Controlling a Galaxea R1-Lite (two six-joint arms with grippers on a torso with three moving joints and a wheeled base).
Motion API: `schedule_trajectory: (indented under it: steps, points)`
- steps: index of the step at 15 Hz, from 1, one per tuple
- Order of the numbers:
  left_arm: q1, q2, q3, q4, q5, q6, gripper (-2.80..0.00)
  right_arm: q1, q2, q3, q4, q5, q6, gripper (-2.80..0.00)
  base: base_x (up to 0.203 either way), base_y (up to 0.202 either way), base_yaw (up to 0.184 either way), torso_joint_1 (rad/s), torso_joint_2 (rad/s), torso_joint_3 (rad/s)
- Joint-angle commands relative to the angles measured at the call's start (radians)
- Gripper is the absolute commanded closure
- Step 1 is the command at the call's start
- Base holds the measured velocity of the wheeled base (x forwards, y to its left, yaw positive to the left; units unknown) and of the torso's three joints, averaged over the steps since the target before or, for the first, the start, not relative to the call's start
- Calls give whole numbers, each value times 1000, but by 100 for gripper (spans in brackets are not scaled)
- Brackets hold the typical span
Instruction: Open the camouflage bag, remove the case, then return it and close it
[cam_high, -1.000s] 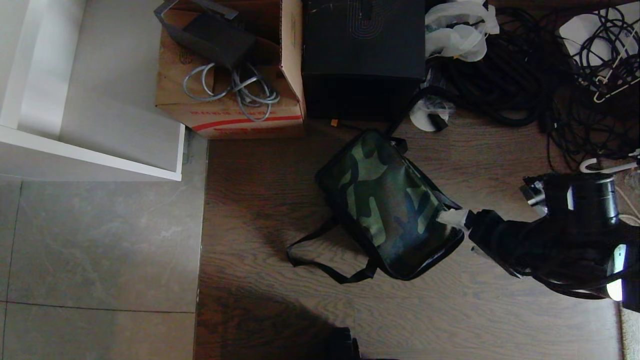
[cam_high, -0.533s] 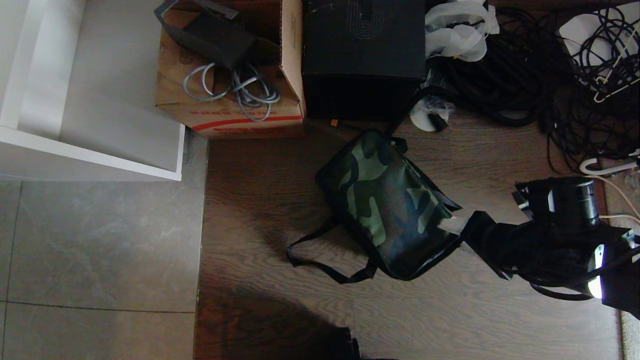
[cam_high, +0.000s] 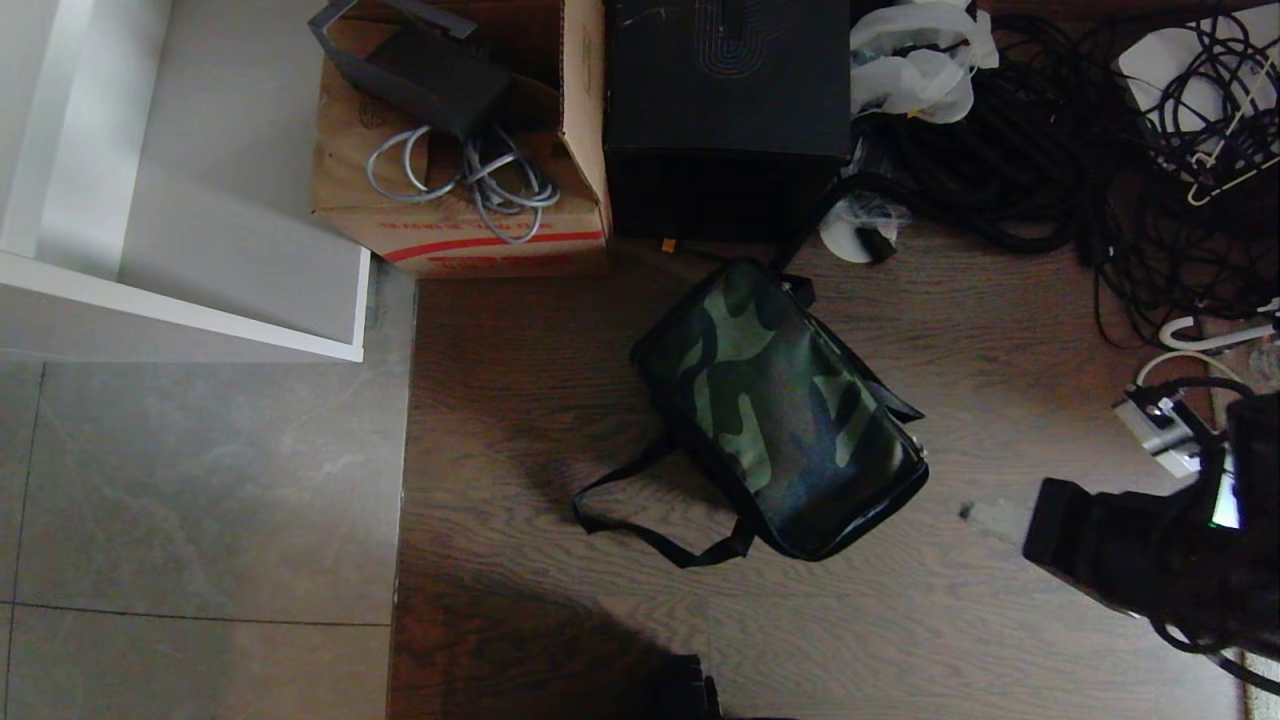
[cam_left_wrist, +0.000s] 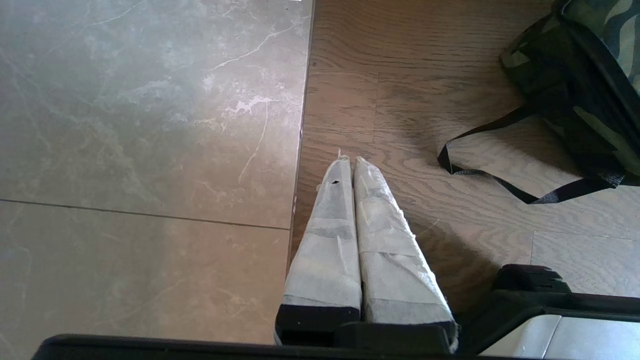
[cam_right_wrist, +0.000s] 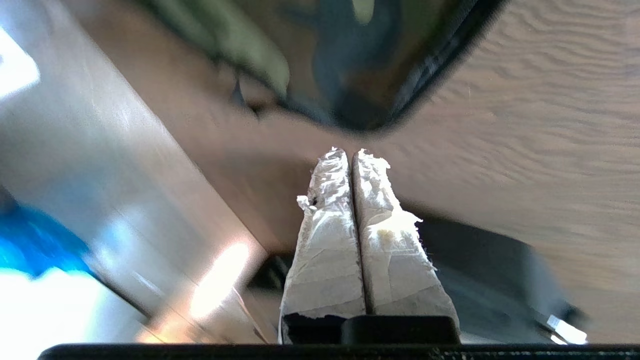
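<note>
Hovering: my right gripper (cam_right_wrist: 350, 152) sits clear of the bag (cam_high: 780, 410), pads pressed together on nothing.
Bag: lying closed on the wood floor (cam_high: 1000, 300), strap (cam_high: 640, 530) trailing toward me, near the cardboard box (cam_high: 470, 200) and black box (cam_high: 725, 110).
Head view: shows only the right arm's dark bulk at the lower right, well apart from the bag; fingertips barely visible.
Right wrist view: shows the taped fingers (cam_right_wrist: 330, 220) clenched, bag's corner (cam_right_wrist: 350, 65) just beyond, blurred.
Left wrist view: my left gripper (cam_left_wrist: 348, 161) clenched too, above the tile-wood seam; strap nearby.
Case: none visible.
</note>
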Motion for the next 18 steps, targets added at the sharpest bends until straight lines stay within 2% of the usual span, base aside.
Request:
schedule_trajectory:
  steps: [1,3,5,7,8,10,12,16,17,18]
  points:
    - [0,0,8,0,-1,-1,0,3,-267,26,192,0,-66,0,0,0,0,0,0,0]
    - [0,0,8,0,-1,0,0,-42,-475,50,405,-14,-158,0,0,0,0,0,0,0]
    - [0,0,8,-1,0,-1,0,-159,-678,119,527,-37,-288,0,0,0,0,0,0,0]
    - [0,0,8,-1,0,-1,0,-251,-853,237,564,-91,-407,0,0,0,0,0,0,0]
    - [0,0,8,0,0,0,0,-313,-919,283,567,-108,-510,0,0,0,0,0,0,0]
    - [0,0,8,0,-1,-1,0,-380,-1013,330,558,-88,-653,0,0,0,0,0,0,0]
    - [0,0,8,0,0,0,0,-400,-1085,363,498,-63,-681,0,0,0,0,0,0,0]
    - [0,0,8,-1,0,-1,0,-394,-1238,380,455,-61,-680,0,0,0,0,0,0,0]
    - [0,0,8,-2,-1,0,0,-393,-1268,392,418,-67,-677,0,0,0,0,0,0,0]
    - [0,0,8,0,-1,-1,0,-393,-1281,421,305,-67,-676,0,0,0,0,0,0,0]
